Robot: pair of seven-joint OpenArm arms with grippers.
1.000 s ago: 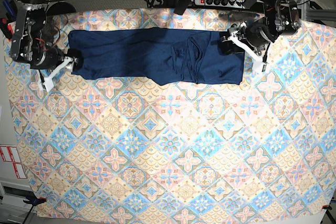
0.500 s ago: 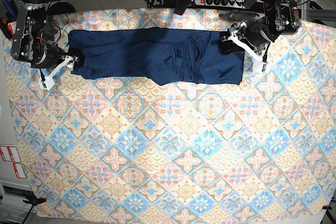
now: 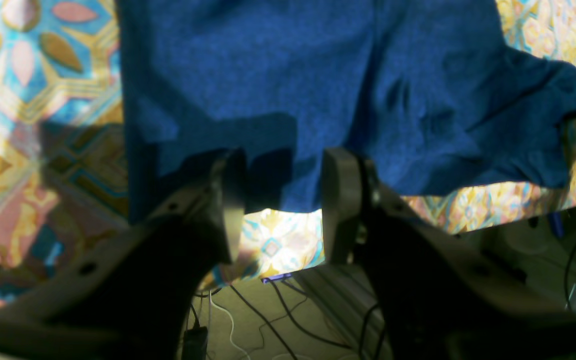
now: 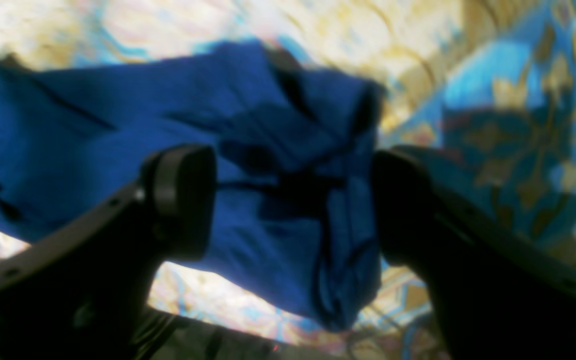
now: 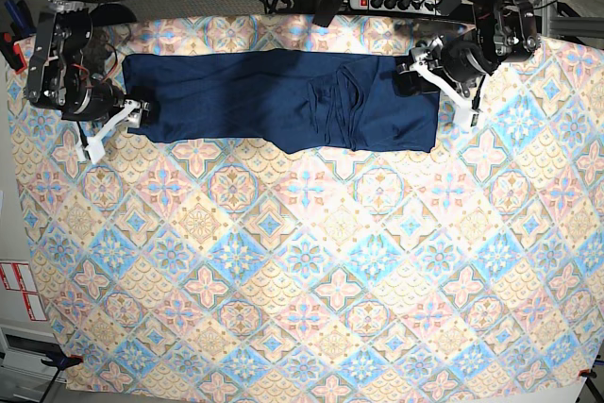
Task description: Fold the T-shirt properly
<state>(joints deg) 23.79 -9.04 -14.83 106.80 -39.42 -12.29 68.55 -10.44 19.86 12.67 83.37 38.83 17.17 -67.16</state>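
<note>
Patterned cloth of blue, peach and yellow tiles over the whole bench (image 5: 302,271). Counted on it: one garment, two arms, two end effectors.

Left end effector (image 3: 283,195), at the base view's right (image 5: 444,84): two dark fingers (image 3: 340,200) parted with a clear gap, nothing pinched between them. Poised at the right-hand edge of the T-shirt (image 3: 318,75), with the hem showing in the gap and patterned cloth below it.

Right end effector (image 4: 293,200), at the base view's left (image 5: 115,126): two dark fingers (image 4: 183,200) spread wide, holding nothing. Hanging just over the bunched, creased end of the same T-shirt (image 4: 118,125); blurred in the wrist view, so cannot tell whether touching the fabric.

One T-shirt (image 5: 274,96), dark navy, lying as a long band across the far part of the bench, stretched between the two end effectors. Flat along most of its length, with one cluster of ridged folds right of centre. Lower edge dipping lower in the middle and right than at the left.

Beyond the far bench edge: one power strip (image 5: 396,2) amid tangled black cables. Off the left edge, white labels with red print (image 5: 19,290).
</note>
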